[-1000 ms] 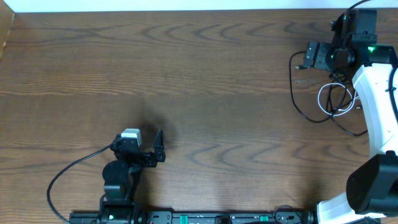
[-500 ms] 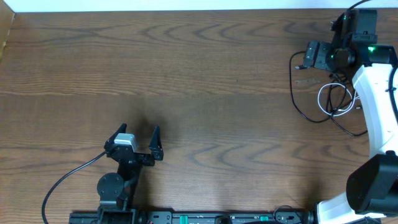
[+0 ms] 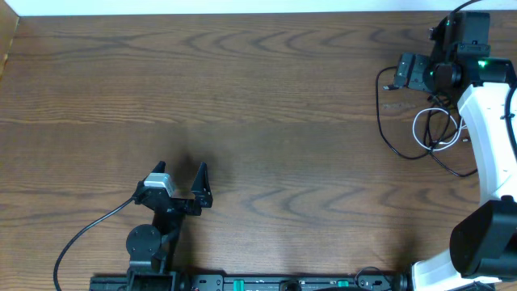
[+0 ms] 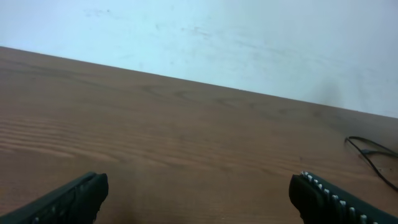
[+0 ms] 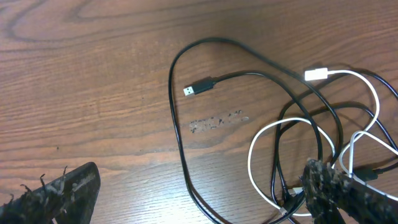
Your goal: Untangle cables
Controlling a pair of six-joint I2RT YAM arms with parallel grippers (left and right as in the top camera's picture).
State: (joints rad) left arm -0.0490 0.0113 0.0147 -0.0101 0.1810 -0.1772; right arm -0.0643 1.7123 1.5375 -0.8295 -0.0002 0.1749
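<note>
Black cable (image 5: 200, 86) & white cable (image 5: 316, 74) are lying tangled under R gripper (image 5: 199, 193), its jaws & L gripper's (image 3: 181, 168) gaping wide, holding nothing.

We log left arm (image 3: 148, 240) all black, silver block (image 3: 160, 183) at wrist, thick black wire (image 3: 87, 229) attached. Right arm (image 3: 485, 137) has white shell, black joints, green light (image 3: 482, 65). Left gripper (image 4: 199, 183) fingers (image 4: 323, 193) black, ribbed.
</note>
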